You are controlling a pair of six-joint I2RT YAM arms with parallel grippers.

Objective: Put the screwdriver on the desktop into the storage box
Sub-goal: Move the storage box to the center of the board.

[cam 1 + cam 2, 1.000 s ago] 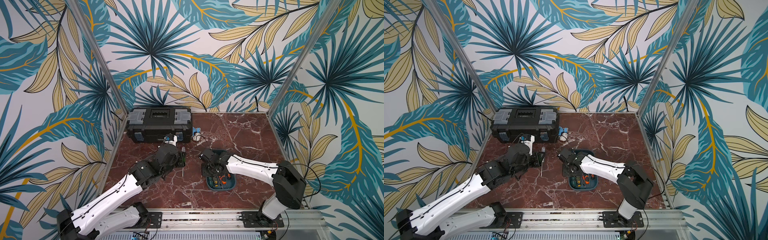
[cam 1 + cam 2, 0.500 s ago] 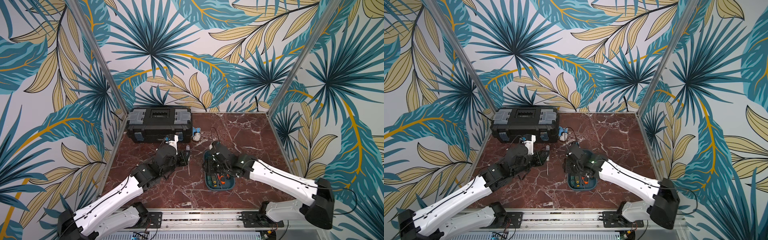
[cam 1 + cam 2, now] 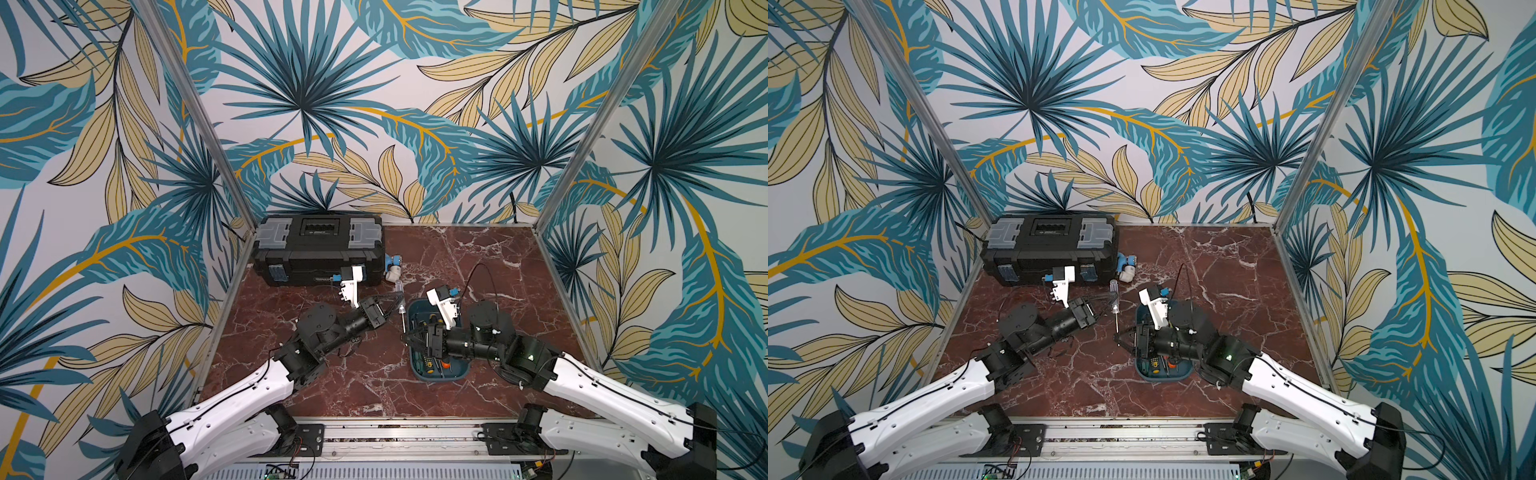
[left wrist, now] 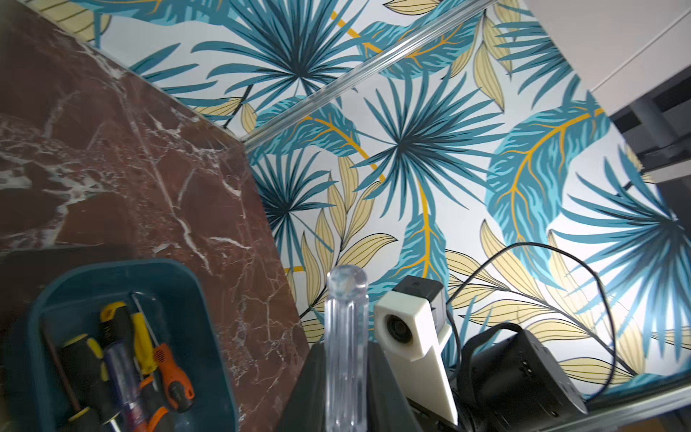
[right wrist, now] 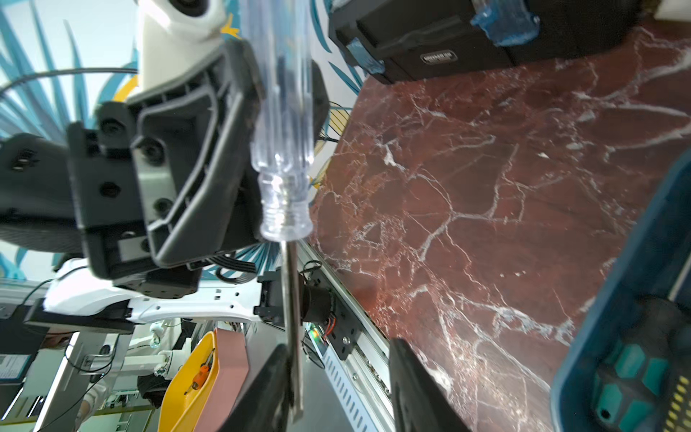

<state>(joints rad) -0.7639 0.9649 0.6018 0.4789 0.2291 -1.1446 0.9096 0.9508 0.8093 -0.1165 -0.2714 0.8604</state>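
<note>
— Between the two grippers, what hangs over the bench (image 3: 478, 257)?

— A screwdriver (image 3: 400, 291) (image 3: 1113, 290) with a clear plastic handle and a thin steel shaft. It is held clear of the red-brown marble-patterned bench.

— Which one has it?

— The left gripper (image 3: 397, 301) (image 4: 347, 351) is clenched on the clear handle, whose rounded end stands out past its fingertips. The right gripper (image 3: 406, 338) (image 5: 338, 346) has its jaws apart around the lower end of the shaft. The shaft runs close along one jaw, with a wide gap to the other.

— And the storage box?

— The shallow teal-blue plastic tray (image 3: 453, 376) (image 4: 112, 267) lies on the bench under the right gripper's wrist. The held screwdriver is outside it, just beside its rim. Other screwdrivers (image 4: 142, 355) lie inside, with yellow-and-black and orange handles.

— Anything more?

— A black toolbox (image 3: 318, 249) with grey lid compartments stands beyond the left gripper, apart from the tray.
</note>
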